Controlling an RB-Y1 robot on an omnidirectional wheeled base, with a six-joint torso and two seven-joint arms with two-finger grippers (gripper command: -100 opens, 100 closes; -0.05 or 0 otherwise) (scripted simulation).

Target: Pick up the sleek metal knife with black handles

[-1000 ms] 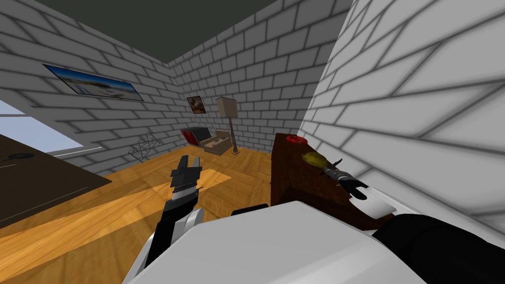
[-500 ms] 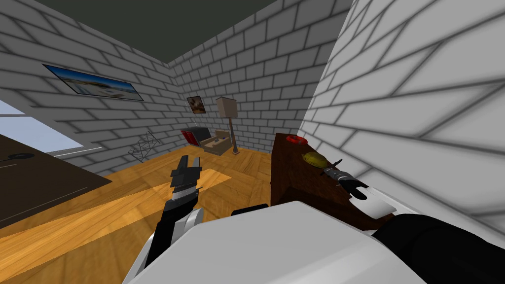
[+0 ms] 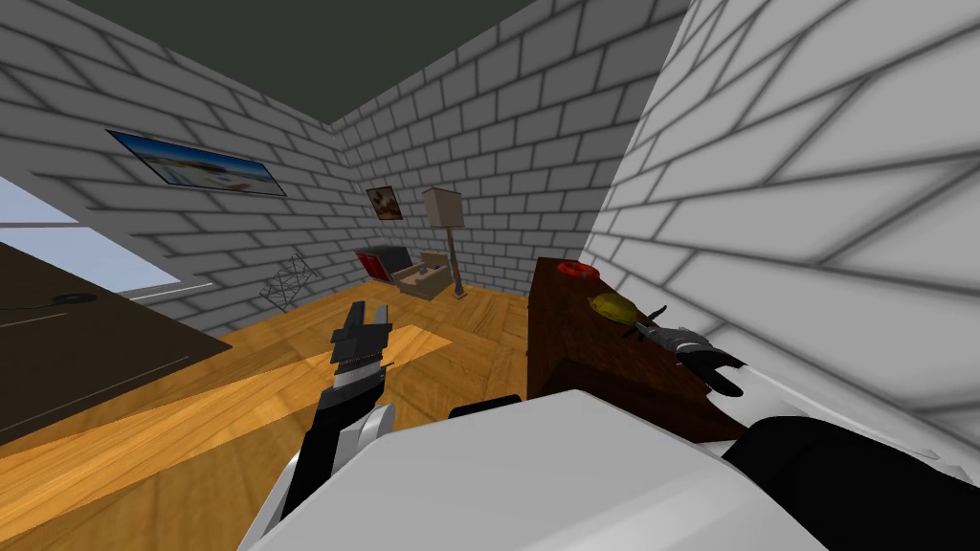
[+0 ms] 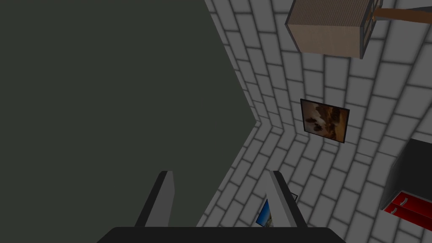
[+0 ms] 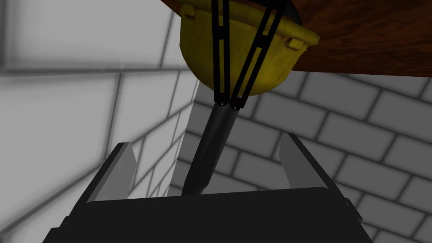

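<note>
The knife point(image 5: 215, 126) has a dark blade and two thin black handles splayed toward a yellow hard hat. Its blade runs down the middle of my right gripper point(image 5: 207, 141), whose fingers stand open on either side without touching it. From the head view, the knife point(image 3: 644, 325) lies beside the yellow hard hat on a dark wooden cabinet point(image 3: 574, 354) by the brick wall, with the right gripper point(image 3: 665, 335) at it. My left gripper point(image 3: 368, 314) is raised over the floor, open point(image 4: 220, 175) and holding nothing.
A red object point(image 3: 574, 271) sits at the cabinet's far end. The brick wall runs close along the cabinet's right side. A dark table point(image 3: 86, 354) stands at the left. A floor lamp point(image 3: 442, 210) and boxes are in the far corner.
The head view has turned slightly. My right wrist has shifted toward the wall, while the gripper stays at the knife. The left arm has not moved.
</note>
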